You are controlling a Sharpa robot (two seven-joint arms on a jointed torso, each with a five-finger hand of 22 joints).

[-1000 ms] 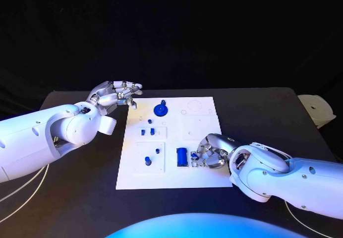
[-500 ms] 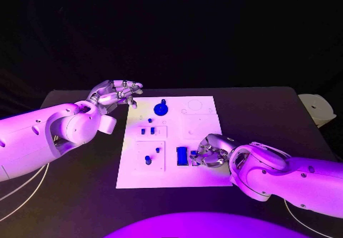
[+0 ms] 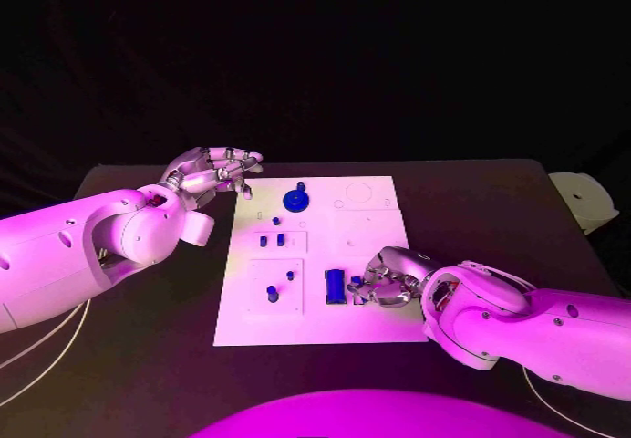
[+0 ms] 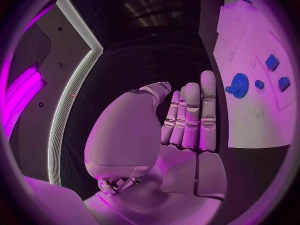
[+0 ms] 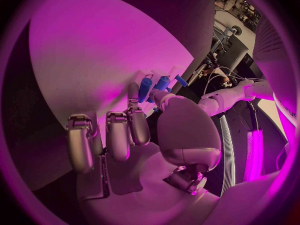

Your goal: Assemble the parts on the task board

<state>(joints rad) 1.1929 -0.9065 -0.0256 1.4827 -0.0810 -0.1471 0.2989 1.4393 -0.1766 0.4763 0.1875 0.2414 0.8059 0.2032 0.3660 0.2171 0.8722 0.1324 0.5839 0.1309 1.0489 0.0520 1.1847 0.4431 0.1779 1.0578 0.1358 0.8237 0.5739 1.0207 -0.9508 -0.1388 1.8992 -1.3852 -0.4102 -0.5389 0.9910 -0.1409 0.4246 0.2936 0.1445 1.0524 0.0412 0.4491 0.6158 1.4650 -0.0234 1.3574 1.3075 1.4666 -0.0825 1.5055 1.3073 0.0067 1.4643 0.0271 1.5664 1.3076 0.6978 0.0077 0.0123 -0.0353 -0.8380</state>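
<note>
Near the task board's front-right part, the right hand has its fingers curled around a small blue part beside the larger blue block; a loose pinch could tip or drop it, or knock the block. Further back the blue gear sits near the far edge. The left hand hovers over the counter off the board's far-left corner, fingers loosely curled, holding nothing.

White task board, seemingly blue parts

A black table stands before a dark backdrop; a pale round object sits off its far right corner.
</note>
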